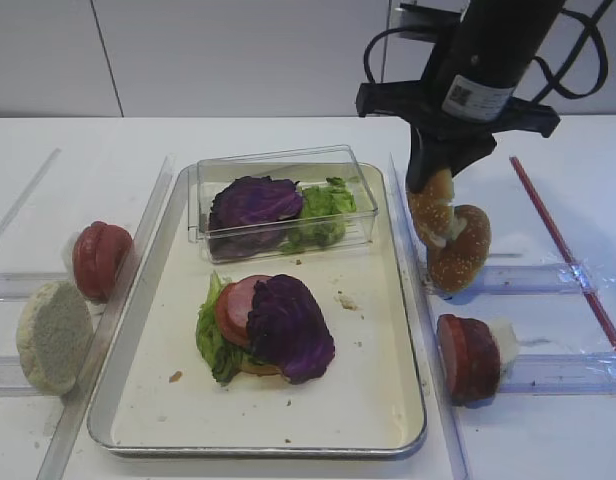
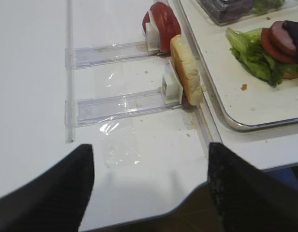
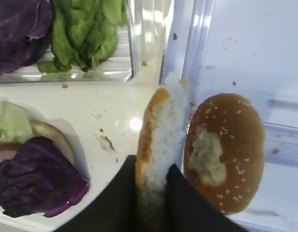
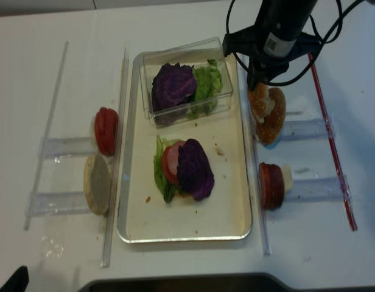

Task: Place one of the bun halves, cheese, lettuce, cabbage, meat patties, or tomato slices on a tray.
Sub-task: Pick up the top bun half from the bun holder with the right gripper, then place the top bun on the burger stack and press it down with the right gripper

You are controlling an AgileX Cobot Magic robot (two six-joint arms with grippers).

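Bun halves: three loose ones in sight. One (image 3: 156, 145) is pinched upright between the fingers of the right gripper (image 3: 151, 181), at the tray's right rim; a seeded one (image 1: 460, 250) stands just beside it in a clear rack (image 1: 528, 277); a third (image 1: 54, 335) stands in a rack left of the tray.
Tray: one metal tray (image 1: 388, 420), mid-table, holding a stack and a clear box (image 1: 283, 200).
Stack: lettuce (image 1: 210, 335), a pink meat slice (image 1: 238, 305) and one purple cabbage leaf (image 1: 291, 325) on a bun base.
Box: one heap of cabbage (image 1: 253, 205) and one of lettuce (image 1: 323, 210).
Tomato: one stack of slices (image 1: 98, 258) on the left side.
Patty: one dark red stack (image 1: 470, 357) in the lower right rack, against a white block.
Right gripper: narrow, clamped on the bun half.
Left gripper: two dark fingers (image 2: 250, 193) spread wide, over bare table, holding nothing.
Right wrist view only: the held bun's white crumb side and a torn patch on the seeded bun's crust.
Left wrist view only: the white pusher blocks behind the left bun and tomato.
Realsense view only: a red strip (image 4: 330, 140) along the far right at full length.
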